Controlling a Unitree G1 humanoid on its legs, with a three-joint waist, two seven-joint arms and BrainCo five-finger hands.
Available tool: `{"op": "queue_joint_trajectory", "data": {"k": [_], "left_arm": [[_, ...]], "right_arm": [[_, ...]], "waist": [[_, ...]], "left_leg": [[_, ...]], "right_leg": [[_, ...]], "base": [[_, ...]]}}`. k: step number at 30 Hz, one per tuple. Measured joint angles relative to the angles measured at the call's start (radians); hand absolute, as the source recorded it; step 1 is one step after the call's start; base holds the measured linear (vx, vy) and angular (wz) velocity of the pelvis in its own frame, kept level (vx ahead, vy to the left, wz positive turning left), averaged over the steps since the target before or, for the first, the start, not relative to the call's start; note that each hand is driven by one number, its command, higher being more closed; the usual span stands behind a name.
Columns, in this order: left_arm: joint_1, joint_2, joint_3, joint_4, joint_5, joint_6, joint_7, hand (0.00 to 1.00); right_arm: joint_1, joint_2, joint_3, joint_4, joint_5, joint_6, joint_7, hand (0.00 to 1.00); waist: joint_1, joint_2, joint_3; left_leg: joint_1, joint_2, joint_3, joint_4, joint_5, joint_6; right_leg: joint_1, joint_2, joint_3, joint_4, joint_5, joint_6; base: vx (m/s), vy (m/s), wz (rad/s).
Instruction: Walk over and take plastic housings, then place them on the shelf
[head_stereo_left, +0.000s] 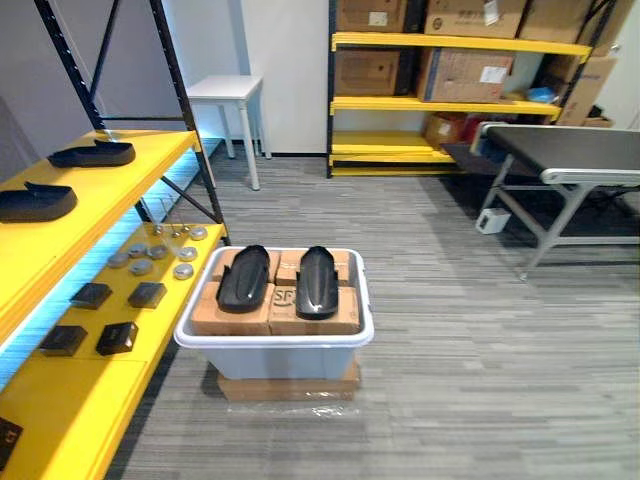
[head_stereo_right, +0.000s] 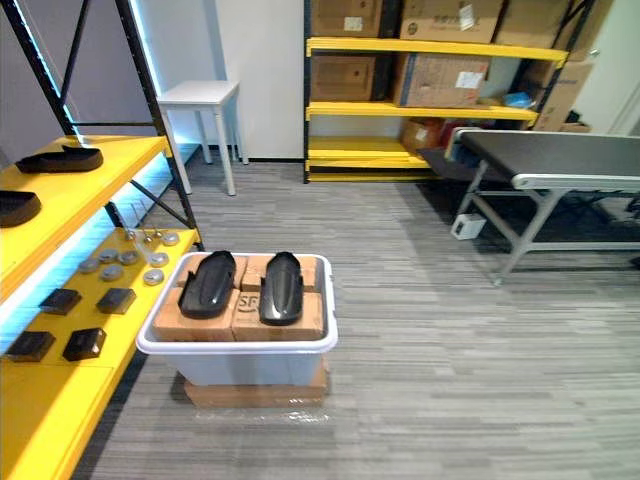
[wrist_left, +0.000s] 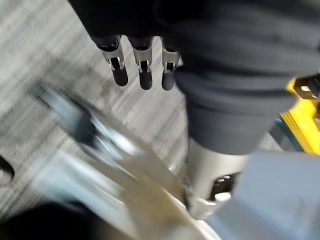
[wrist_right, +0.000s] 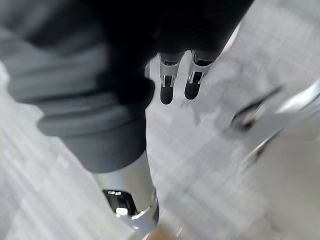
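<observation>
- Housings, two black plastic ones, lie side by side and lengthwise on top of cardboard boxes (head_stereo_left: 232, 312): the left housing (head_stereo_left: 243, 277) and the right housing (head_stereo_left: 318, 281), near each other but not touching.
- The boxes sit packed in a pale bin (head_stereo_left: 275, 340) on the floor, just beside the yellow shelf (head_stereo_left: 110, 190) on the robot's left.
- The shelf's upper board already carries a far shell (head_stereo_left: 92, 154) and a near shell (head_stereo_left: 35, 202); the board below holds small black blocks (head_stereo_left: 90, 295) and metal discs (head_stereo_left: 183, 270).
- The left hand (wrist_left: 145, 75) hangs over the carpet with straight fingers and holds nothing. The same goes for the right hand (wrist_right: 167, 85).
- Step in hand, as I judge it: the walk-up, with no pick begun.
- The next move calls for closing on the bin, then reaching down to grip one housing across its narrow width.
</observation>
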Motion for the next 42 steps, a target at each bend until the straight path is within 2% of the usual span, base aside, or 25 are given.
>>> {"op": "queue_joint_trajectory", "data": {"k": [1,2,3,4,5,6,7,8,9,11,12,13,14,17,20,22,26,29,31,36,42], "left_arm": [[-0.006,0.016,-0.015,0.016,0.0,0.0,0.002,0.0],[-0.012,0.026,-0.028,0.019,0.0,-0.004,0.001,0.0],[-0.019,0.033,-0.036,0.021,0.0,-0.004,-0.002,0.0],[-0.02,0.036,-0.038,0.02,0.0,-0.003,-0.001,0.0],[-0.02,0.04,-0.046,0.02,0.0,-0.003,-0.001,0.0],[-0.027,0.057,-0.082,0.021,0.0,0.0,0.001,0.0],[-0.03,0.069,-0.115,0.019,-0.001,0.002,0.001,0.0],[-0.034,0.081,-0.149,0.013,-0.003,0.002,0.002,0.0],[-0.045,0.089,-0.16,-0.001,-0.004,0.001,0.002,0.0],[-0.082,0.092,-0.18,-0.035,-0.025,-0.014,0.01,0.0],[-0.088,0.094,-0.184,-0.047,-0.027,-0.02,0.013,0.0],[-0.091,0.101,-0.187,-0.061,-0.039,-0.029,0.022,0.0],[-0.089,0.085,-0.187,-0.047,-0.043,-0.029,0.031,0.0],[-0.068,0.058,-0.187,-0.038,-0.042,-0.031,0.044,0.0],[-0.069,0.046,-0.185,-0.041,-0.041,-0.038,0.045,0.0],[-0.076,0.047,-0.187,-0.042,-0.04,-0.044,0.048,0.0],[-0.103,0.049,-0.226,-0.046,-0.04,-0.046,0.07,0.0],[-0.117,0.049,-0.25,-0.058,-0.041,-0.047,0.075,0.0],[-0.136,0.055,-0.287,-0.062,-0.043,-0.051,0.084,0.0],[-0.165,0.071,-0.377,-0.062,-0.063,-0.063,0.105,0.0],[-0.18,0.08,-0.437,-0.062,-0.109,-0.073,0.13,0.0]], "right_arm": [[-0.001,0.012,0.043,-0.003,-0.002,-0.001,-0.001,0.0],[-0.007,0.012,0.051,-0.003,-0.004,0.0,-0.001,0.0],[-0.019,0.009,0.06,-0.005,-0.008,-0.001,-0.002,0.0],[-0.026,0.009,0.063,-0.022,-0.008,-0.003,-0.003,0.0],[-0.031,0.008,0.069,-0.028,-0.008,-0.009,-0.003,0.0],[-0.041,0.006,0.089,-0.033,-0.012,-0.02,-0.004,0.0],[-0.041,0.003,0.114,-0.042,-0.012,-0.021,-0.008,0.0],[-0.03,0.003,0.172,-0.078,-0.013,-0.022,-0.016,0.0],[-0.015,0.004,0.215,-0.126,-0.017,-0.022,-0.024,0.0],[0.043,0.005,0.28,-0.297,-0.052,-0.029,-0.047,0.0],[0.055,0.007,0.289,-0.352,-0.062,-0.033,-0.054,0.0],[0.093,0.012,0.299,-0.457,-0.098,-0.042,-0.073,0.0],[0.109,0.005,0.301,-0.514,-0.142,-0.051,-0.093,0.0],[0.117,-0.02,0.361,-0.687,-0.263,-0.08,-0.124,0.0],[0.115,-0.023,0.387,-0.772,-0.329,-0.087,-0.133,0.0],[0.083,-0.022,0.415,-0.824,-0.352,-0.102,-0.144,0.0],[0.002,-0.021,0.503,-0.876,-0.37,-0.109,-0.182,0.0],[-0.063,-0.02,0.553,-0.909,-0.375,-0.114,-0.204,0.0],[-0.138,-0.014,0.572,-0.909,-0.409,-0.114,-0.241,0.0],[-0.292,-0.014,0.589,-0.859,-0.454,-0.113,-0.34,0.0],[-0.399,-0.01,0.566,-0.768,-0.496,-0.059,-0.47,0.0]], "waist": [[-0.011,-0.026,-0.023],[-0.016,-0.024,-0.025],[-0.016,-0.027,-0.028],[-0.011,-0.033,-0.027],[-0.011,-0.036,-0.024],[-0.015,-0.032,-0.012],[-0.014,-0.034,-0.013],[-0.017,-0.025,-0.014],[-0.028,-0.021,-0.016],[-0.037,-0.01,-0.027],[-0.04,-0.015,-0.03],[-0.047,-0.044,-0.036],[-0.051,-0.026,-0.043],[-0.051,0.005,-0.041],[-0.047,0.01,-0.025],[-0.045,0.014,0.013],[-0.02,0.03,0.084],[-0.017,0.046,0.131],[0.002,0.058,0.169],[0.003,0.081,0.234],[0.026,0.105,0.251]], "left_leg": [[0.014,-0.037,-0.012,-0.043,-0.004,0.009],[0.014,-0.044,-0.025,-0.046,-0.014,0.011],[0.022,-0.055,-0.036,-0.04,-0.043,0.022],[0.054,-0.067,-0.041,-0.049,-0.073,0.027],[0.077,-0.072,-0.045,-0.062,-0.083,0.028],[0.134,-0.079,-0.059,-0.095,-0.098,0.031],[0.187,-0.079,-0.065,-0.128,-0.102,0.027],[0.247,-0.075,-0.077,-0.179,-0.102,0.025],[0.274,-0.065,-0.095,-0.208,-0.099,0.021],[0.288,-0.034,-0.144,-0.248,-0.09,-0.002],[0.288,-0.033,-0.154,-0.255,-0.09,-0.013],[0.296,-0.051,-0.174,-0.262,-0.102,-0.051],[0.3,-0.02,-0.196,-0.265,-0.108,-0.068],[0.302,0.026,-0.195,-0.301,-0.103,-0.075],[0.297,0.035,-0.196,-0.327,-0.092,-0.094],[0.273,0.021,-0.197,-0.332,-0.092,-0.095],[0.194,-0.017,-0.202,-0.312,-0.085,-0.086],[0.142,-0.04,-0.228,-0.283,-0.082,-0.08],[0.108,-0.05,-0.231,-0.259,-0.08,-0.077],[0.061,-0.057,-0.242,-0.237,-0.075,-0.069],[0.014,-0.061,-0.249,-0.22,-0.071,-0.063]], "right_leg": [[-0.009,-0.023,0.002,0.009,0.055,0.022],[-0.016,-0.02,0.011,0.023,0.09,0.027],[-0.049,-0.02,0.053,0.111,0.127,0.059],[-0.117,-0.029,0.089,0.285,0.157,0.1],[-0.159,-0.034,0.103,0.386,0.192,0.129],[-0.229,-0.042,0.112,0.561,0.168,0.166],[-0.27,-0.045,0.099,0.619,0.098,0.15],[-0.32,-0.042,0.071,0.616,0.04,0.131],[-0.353,-0.028,0.057,0.567,0.012,0.11],[-0.45,0.01,0.083,0.358,-0.006,0.103],[-0.47,0.011,0.103,0.275,0.005,0.106],[-0.481,-0.011,0.125,0.119,0.191,0.098],[-0.461,0.013,0.106,0.118,0.198,0.069],[-0.461,0.061,0.103,0.084,0.197,0.067],[-0.462,0.07,0.096,0.054,0.201,0.06],[-0.47,0.058,0.093,0.022,0.212,0.047],[-0.508,0.026,0.093,-0.047,0.268,0.063],[-0.521,0.003,0.071,-0.072,0.292,0.071],[-0.544,-0.004,0.071,-0.072,0.305,0.073],[-0.58,-0.008,0.071,-0.066,0.326,0.072],[-0.619,-0.01,0.07,-0.059,0.334,0.073]], "base": [[0.66,0.186,0.25],[0.66,0.17,0.65],[0.62,0.181,0.46],[0.6,0.17,0.35],[0.56,0.106,0.29],[0.51,0.029,0.27],[0.56,-0.034,0.34],[0.48,-0.113,0.38],[0.37,-0.138,0.51],[0.29,-0.177,0.66],[0.32,-0.235,0.74],[0.34,-0.277,0.58],[0.39,-0.337,0.38],[0.26,-0.255,-0.07],[0.08,-0.054,0.05],[0.04,0.054,0.1],[-0.06,0.127,0.08],[-0.09,0.091,0.22],[-0.14,0.075,0.06],[-0.14,0.035,0.03],[-0.07,0.021,0.02]]}}
